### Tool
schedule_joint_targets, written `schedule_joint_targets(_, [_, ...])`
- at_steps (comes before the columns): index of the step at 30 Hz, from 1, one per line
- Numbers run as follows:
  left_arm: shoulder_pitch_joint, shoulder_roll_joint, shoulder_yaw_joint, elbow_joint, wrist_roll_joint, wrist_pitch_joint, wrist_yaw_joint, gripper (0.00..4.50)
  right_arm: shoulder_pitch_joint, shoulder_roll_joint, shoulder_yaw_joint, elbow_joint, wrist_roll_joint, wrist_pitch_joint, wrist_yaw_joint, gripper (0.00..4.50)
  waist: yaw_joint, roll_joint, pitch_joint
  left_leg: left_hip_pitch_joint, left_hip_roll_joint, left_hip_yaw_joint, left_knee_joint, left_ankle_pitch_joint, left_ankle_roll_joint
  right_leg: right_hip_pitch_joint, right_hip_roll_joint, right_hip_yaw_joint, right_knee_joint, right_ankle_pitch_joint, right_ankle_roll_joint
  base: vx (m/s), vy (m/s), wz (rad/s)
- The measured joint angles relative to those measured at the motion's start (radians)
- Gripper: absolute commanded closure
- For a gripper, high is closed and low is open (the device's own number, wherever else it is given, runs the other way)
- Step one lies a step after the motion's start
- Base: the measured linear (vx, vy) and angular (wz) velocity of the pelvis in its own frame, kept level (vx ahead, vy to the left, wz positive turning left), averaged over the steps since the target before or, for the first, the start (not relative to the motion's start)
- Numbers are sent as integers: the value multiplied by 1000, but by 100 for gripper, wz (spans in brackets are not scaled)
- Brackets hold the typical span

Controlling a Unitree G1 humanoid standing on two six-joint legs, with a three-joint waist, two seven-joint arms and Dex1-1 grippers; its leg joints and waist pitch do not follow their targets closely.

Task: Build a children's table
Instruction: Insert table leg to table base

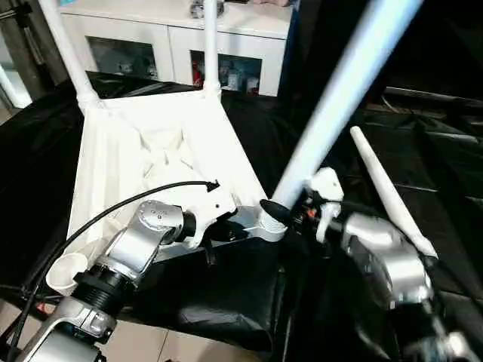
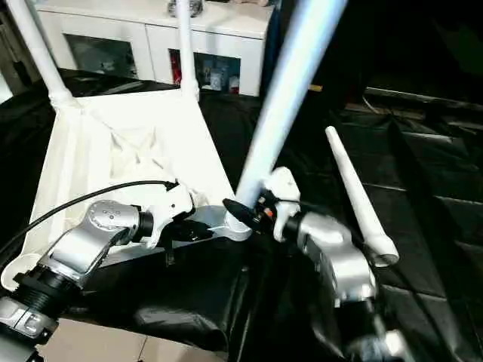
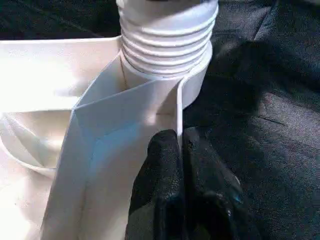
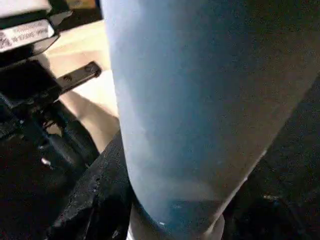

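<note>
Black cloth (image 1: 423,166) under upturned tabletop (image 1: 143,151); white cabinet (image 1: 181,38) behind. Four legs: two socketed, one loose. Left hand (image 3: 181,150) clenched on tabletop rim; right hand (image 1: 290,215) apparently grasping third leg (image 1: 339,98).

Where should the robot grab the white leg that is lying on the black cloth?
Probably around the middle of the loose leg. It lies flat on the black cloth beside the right gripper, thin end away and wide end near. Coming down from above with jaws across the round tube looks easiest, since its length is bare.

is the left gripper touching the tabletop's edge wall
Touching. The left wrist view shows the left gripper with its two black fingers closed on the thin edge wall of the tabletop, just below the ribbed corner socket.
</note>
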Motion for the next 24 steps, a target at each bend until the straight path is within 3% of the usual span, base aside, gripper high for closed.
schedule_joint_targets(8, [0,28,-1,1,6,-19,-32,450,-91,2,23,117,-6,-22,97,259,-14,-9,-4,1,0,-1,-1,0,0,0,1,0,0,0,0,0,0,0])
schedule_joint_targets(18, [1,96,-19,-25,-17,-46,-170,450,-100,-26,64,141,1,-105,296,259,6,-14,-5,-1,0,-1,-3,0,0,0,1,-1,0,-2,-1,0,0,0])
schedule_joint_targets(24, [3,95,-18,-26,-17,-43,-178,450,-100,-30,66,146,1,-116,316,259,11,-15,-5,-1,0,0,-3,0,0,2,0,0,0,-4,0,0,0,0])
